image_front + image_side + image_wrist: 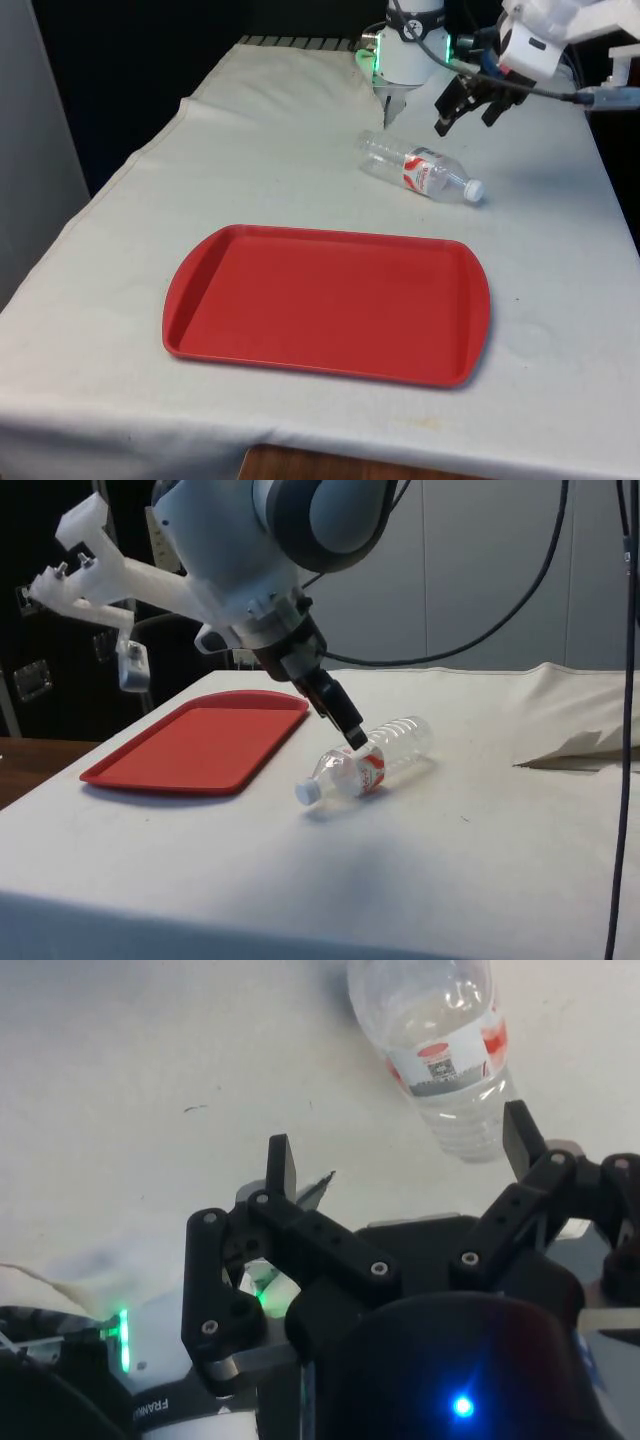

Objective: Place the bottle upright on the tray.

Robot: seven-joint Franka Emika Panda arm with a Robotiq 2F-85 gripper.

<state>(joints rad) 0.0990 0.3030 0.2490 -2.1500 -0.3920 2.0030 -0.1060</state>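
A clear plastic bottle with a red-and-white label and a white cap lies on its side on the white cloth, cap towards the front view's right. The empty red tray lies flat nearer the front edge, apart from the bottle. My gripper hangs open a little above the cloth, just behind the bottle on its cap side, tilted down at it. In the side view the gripper comes down close over the bottle, with the tray beyond. In the wrist view the bottle lies ahead of the spread fingers, with nothing between them.
A raised fold in the cloth sits near the robot's base. Black cables hang over the table by the arm. Bare cloth surrounds the tray and the bottle on all sides.
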